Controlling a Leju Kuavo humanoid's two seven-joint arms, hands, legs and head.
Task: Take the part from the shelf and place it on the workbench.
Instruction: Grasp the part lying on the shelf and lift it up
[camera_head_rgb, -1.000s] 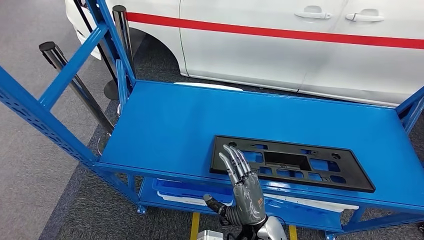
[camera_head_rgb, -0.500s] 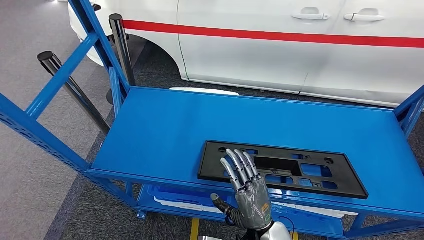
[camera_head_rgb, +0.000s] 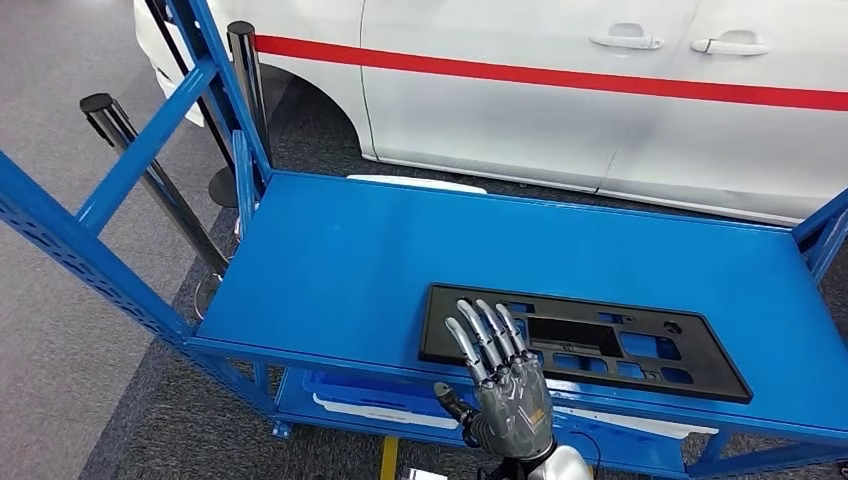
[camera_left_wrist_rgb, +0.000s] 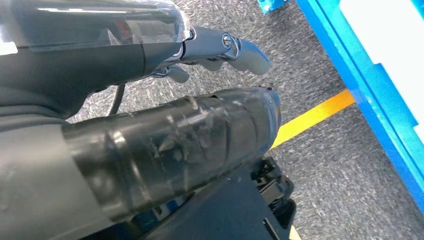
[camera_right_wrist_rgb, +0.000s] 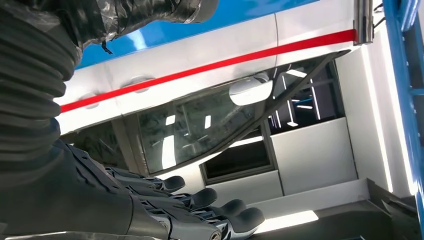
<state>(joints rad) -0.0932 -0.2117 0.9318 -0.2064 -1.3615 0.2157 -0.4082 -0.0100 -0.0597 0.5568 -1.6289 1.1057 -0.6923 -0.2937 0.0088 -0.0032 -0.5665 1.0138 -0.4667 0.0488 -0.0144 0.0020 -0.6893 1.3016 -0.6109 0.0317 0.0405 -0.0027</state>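
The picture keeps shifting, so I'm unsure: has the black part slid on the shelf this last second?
No. The black part keeps its distance from the front-left corner of the blue shelf; only the camera shifted.

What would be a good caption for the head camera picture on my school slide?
The robot's right hand, fingers spread, reaches toward a flat black part lying on a blue shelf.

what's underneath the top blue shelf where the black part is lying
Below the blue shelf carrying the black part, a lower blue tier holds flat white pieces. Most of that tier is covered by the shelf above and the right hand.
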